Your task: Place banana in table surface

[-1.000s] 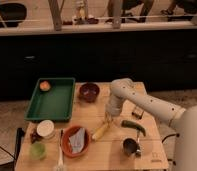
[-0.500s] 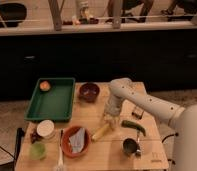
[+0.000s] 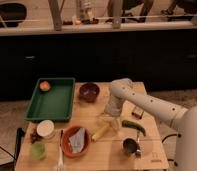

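Observation:
The pale-yellow banana (image 3: 101, 132) lies on the light wooden table surface (image 3: 112, 152), right of the orange plate. My gripper (image 3: 110, 121) hangs from the white arm (image 3: 142, 102) just above and to the right of the banana's upper end. The dark green vegetable (image 3: 133, 126) lies to the gripper's right.
A green tray (image 3: 52, 100) with an orange fruit (image 3: 44, 86) sits at the back left. A brown bowl (image 3: 89, 92) stands behind the gripper. An orange plate (image 3: 75, 140) with a packet, a white bowl (image 3: 45, 129), a green cup (image 3: 38, 150), a fork (image 3: 60, 155) and a dark metal cup (image 3: 130, 146) stand near the front.
The banana sits in the same place on the table; the gripper stays close above its upper end. The arm has barely moved.

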Robot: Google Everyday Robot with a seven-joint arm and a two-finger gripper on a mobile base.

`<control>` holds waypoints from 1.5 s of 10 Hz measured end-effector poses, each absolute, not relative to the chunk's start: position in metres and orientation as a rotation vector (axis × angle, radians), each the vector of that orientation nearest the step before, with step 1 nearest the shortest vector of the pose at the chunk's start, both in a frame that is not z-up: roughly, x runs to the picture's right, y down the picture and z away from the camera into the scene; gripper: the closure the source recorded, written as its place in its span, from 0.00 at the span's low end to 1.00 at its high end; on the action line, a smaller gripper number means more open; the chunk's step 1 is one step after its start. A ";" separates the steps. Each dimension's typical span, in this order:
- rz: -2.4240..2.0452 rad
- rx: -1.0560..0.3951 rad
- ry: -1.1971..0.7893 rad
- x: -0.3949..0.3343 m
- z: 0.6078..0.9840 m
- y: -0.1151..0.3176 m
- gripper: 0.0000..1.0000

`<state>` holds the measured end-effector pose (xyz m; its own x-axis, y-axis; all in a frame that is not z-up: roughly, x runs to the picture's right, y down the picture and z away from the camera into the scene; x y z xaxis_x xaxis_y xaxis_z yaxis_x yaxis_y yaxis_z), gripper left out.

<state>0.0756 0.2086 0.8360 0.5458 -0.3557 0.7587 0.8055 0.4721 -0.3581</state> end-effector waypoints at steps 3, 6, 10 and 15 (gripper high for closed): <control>-0.782 -0.770 -0.668 0.077 0.832 0.211 0.20; -0.772 -0.753 -0.678 0.081 0.829 0.209 0.20; -0.763 -0.750 -0.684 0.087 0.828 0.208 0.20; -0.766 -0.751 -0.684 0.086 0.828 0.208 0.20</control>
